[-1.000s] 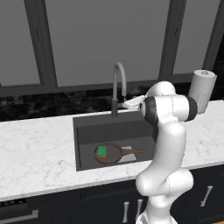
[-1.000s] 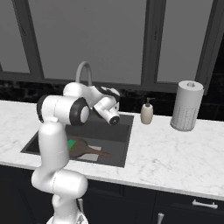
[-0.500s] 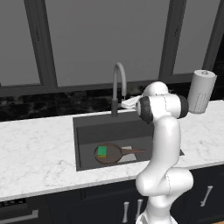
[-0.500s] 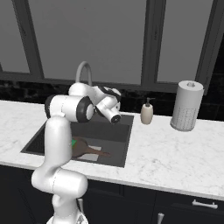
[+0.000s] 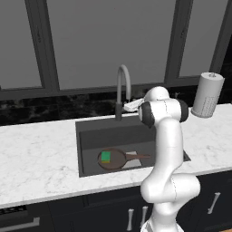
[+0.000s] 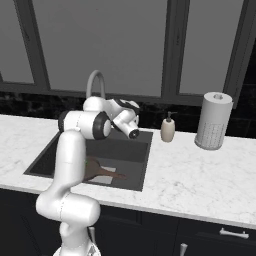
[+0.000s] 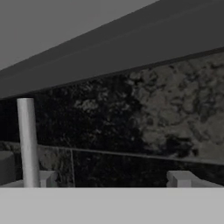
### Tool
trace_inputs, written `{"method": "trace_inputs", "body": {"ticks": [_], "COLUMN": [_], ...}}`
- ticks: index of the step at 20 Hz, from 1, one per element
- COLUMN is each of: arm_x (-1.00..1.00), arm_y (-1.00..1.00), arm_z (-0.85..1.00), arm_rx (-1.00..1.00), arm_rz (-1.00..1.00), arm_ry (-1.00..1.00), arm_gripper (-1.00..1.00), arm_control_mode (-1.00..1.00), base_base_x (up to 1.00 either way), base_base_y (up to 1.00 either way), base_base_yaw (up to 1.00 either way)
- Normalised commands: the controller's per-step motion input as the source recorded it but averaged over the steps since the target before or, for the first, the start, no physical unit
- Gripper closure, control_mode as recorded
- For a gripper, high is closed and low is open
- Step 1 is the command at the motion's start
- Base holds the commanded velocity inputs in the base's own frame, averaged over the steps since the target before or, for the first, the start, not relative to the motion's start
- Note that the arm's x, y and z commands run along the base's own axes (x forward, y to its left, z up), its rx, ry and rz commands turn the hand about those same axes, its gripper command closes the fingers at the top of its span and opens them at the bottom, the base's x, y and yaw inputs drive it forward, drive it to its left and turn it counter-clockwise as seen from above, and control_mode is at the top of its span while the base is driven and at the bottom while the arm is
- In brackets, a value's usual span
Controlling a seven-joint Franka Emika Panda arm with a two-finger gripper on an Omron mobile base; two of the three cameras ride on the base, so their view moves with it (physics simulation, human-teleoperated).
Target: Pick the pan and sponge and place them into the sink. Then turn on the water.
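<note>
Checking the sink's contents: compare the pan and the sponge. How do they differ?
The pan is round, dark reddish-brown and long-handled; the sponge is square, green and far smaller. The pan lies on the sink bottom, while the sponge sits inside the pan. Both are already in the sink.

The faucet rises just left of the fingers; right side open.

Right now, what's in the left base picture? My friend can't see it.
A white robot arm reaches toward the tall grey faucet behind a dark sink. Inside the sink, a brown pan holds a green sponge. No water is running.
</note>
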Motion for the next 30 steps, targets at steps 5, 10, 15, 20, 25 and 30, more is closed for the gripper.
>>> {"method": "trace_inputs", "body": {"ticks": [5,10,15,20,25,30], "arm_x": [0.44,0.31,0.21,0.18,0.23,0.15], "arm_y": [0.09,0.0,-0.05,-0.47,-0.72,-0.7], "arm_z": [-0.09,-0.05,-0.01,-0.03,-0.2,-0.32], "arm_rx": [0.0,0.0,0.01,0.07,0.11,0.03], "arm_rz": [0.0,0.0,0.0,0.0,0.0,-0.04], "arm_ry": [0.05,0.07,0.08,0.08,0.15,0.24], "arm_gripper": [1.0,1.0,1.0,1.0,1.0,1.0], "arm_control_mode": [-1.0,-1.0,-1.0,-1.0,-1.0,-1.0], "base_base_x": [0.0,0.0,0.0,0.0,0.0,0.0], "base_base_y": [0.0,0.0,0.0,0.0,0.0,0.0], "base_base_yaw": [0.0,0.0,0.0,0.0,0.0,0.0]}}
